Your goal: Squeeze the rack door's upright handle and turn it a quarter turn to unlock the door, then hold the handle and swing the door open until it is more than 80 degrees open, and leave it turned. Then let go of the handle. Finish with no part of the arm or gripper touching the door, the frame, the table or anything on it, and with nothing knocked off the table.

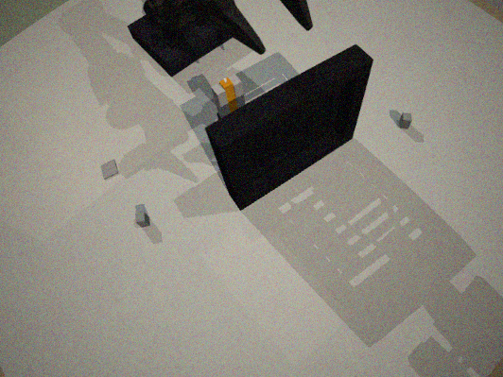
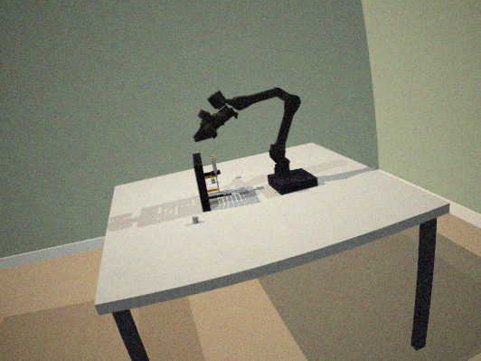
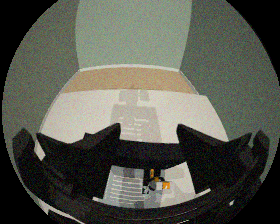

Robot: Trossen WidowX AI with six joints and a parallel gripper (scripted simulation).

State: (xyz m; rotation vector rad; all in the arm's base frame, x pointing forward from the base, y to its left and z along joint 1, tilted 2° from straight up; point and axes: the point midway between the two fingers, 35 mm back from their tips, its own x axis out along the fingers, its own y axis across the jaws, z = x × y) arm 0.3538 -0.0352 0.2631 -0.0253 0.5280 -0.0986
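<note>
1. Rack-door handle, an upright pale piece with orange on it [image 1: 229, 90] [image 2: 214, 166] [image 3: 166, 185], stands on the arm's side of the black upright slab, close to it. Whether it is turned, and how far the door is open, I cannot tell.

2. Going left to right in the top view, a flat grey square tile [image 1: 110, 169] comes first, lying on the pale worktop [image 1: 189, 282] [image 2: 271, 238] [image 3: 70, 112].

3. Just beyond it is a small grey block [image 1: 142, 216], apart from the tile.

4. The arm's black, boxy base [image 1: 172, 59] [image 2: 305, 184] sits farther right, on the opposite side of the handle from the slab.

5. The black pincer with two tapered fingers [image 1: 286, 39] [image 2: 195, 139] hangs above the handle and slab, touching neither. Its fingers stand wide apart, with nothing between them.

6. The black, thick rectangular slab [image 1: 293, 128] [image 2: 201, 184] [image 3: 150, 152] stands upright, casting a long slotted shadow across the worktop.

7. Farthest right, a second small grey block [image 1: 405, 120] rests well apart from the slab.
</note>
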